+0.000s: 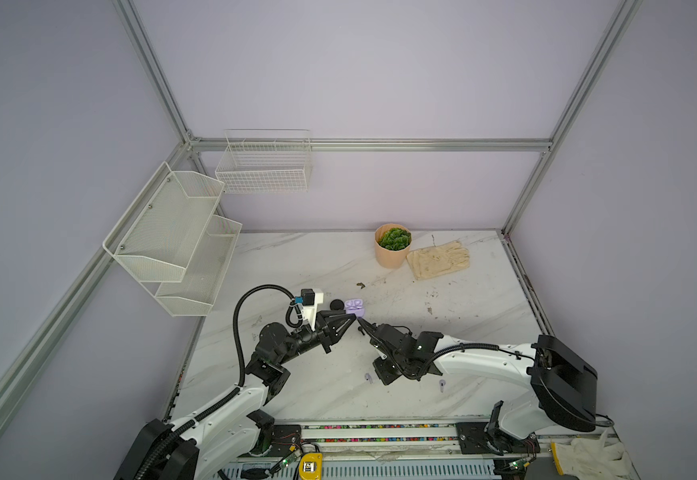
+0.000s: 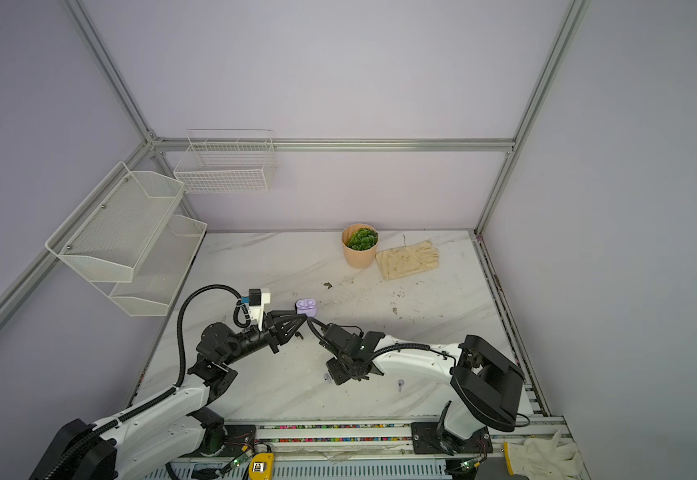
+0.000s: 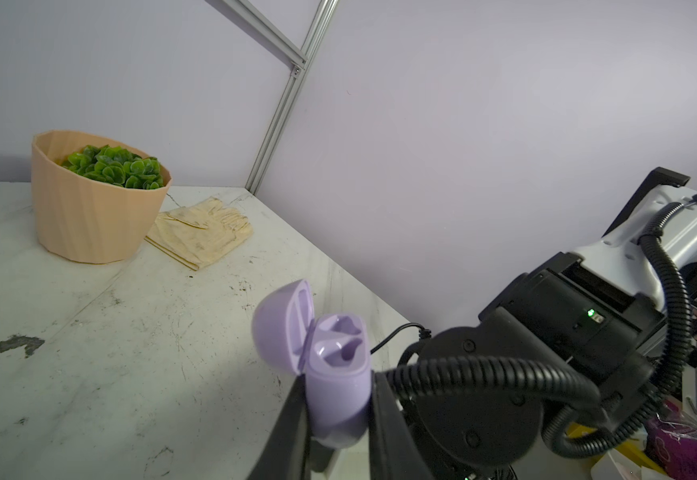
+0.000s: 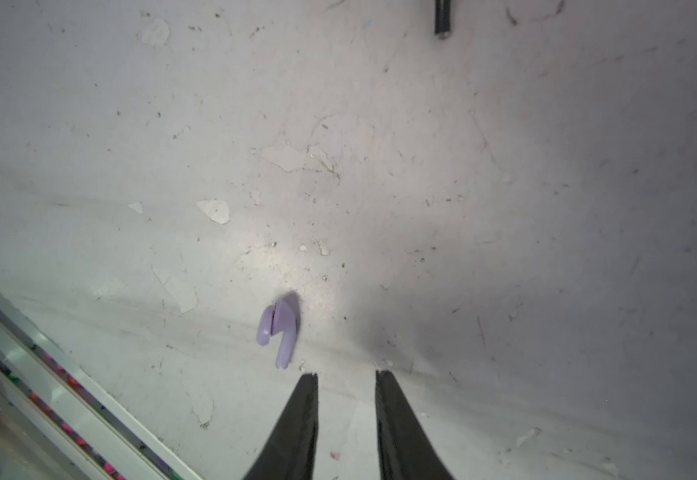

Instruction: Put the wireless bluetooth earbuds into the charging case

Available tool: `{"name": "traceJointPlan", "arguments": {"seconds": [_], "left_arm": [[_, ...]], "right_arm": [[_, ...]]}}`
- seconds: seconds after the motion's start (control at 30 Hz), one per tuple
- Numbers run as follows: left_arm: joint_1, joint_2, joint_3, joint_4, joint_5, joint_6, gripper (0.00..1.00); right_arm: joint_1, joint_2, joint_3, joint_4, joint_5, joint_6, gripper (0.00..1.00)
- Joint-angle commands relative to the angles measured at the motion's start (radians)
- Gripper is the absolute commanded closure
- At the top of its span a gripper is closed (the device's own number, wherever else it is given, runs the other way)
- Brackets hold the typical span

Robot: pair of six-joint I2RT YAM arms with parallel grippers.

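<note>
1. The left hand (image 3: 335, 376) pinched the lilac charging case (image 3: 338, 395) from both sides.
2. The case stood upright with its lid open. It was held up clear of the bench (image 1: 296, 257).
3. In a top view the case was near the middle of the bench.
4. A round black case (image 1: 337, 304) lay just beside it, on the side nearer the left edge.
5. The right hand (image 4: 346, 376) pointed down at the bench, near the front edge.
6. Its two fingers (image 4: 307, 415) were spread a little, with only bare bench between them.
7. One lilac earbud (image 4: 278, 332) lay on the bench just beside one fingertip, not touching it.
8. The second lilac earbud (image 1: 442, 384) also lay near the front edge, further toward the right edge.
9. A plant pot (image 1: 392, 253) with green leaves stood near the far edge.
10. A pale glove (image 1: 438, 259) lay flat just beside the pot, on the side nearer the far right corner.
</note>
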Motion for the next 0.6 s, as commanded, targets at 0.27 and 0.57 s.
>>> {"name": "traceJointPlan", "arguments": {"seconds": [0.27, 0.57], "left_arm": [[-0.087, -0.061, -0.061, 0.055, 0.063, 0.137, 1.00], [-0.109, -0.141, -0.025, -0.077, 0.056, 0.138, 1.00]], "right_arm": [[-0.181, -0.312, -0.124, 0.145, -0.154, 0.035, 0.72], [-0.259, -0.283, -0.092, 0.193, -0.267, -0.014, 0.73]]}}
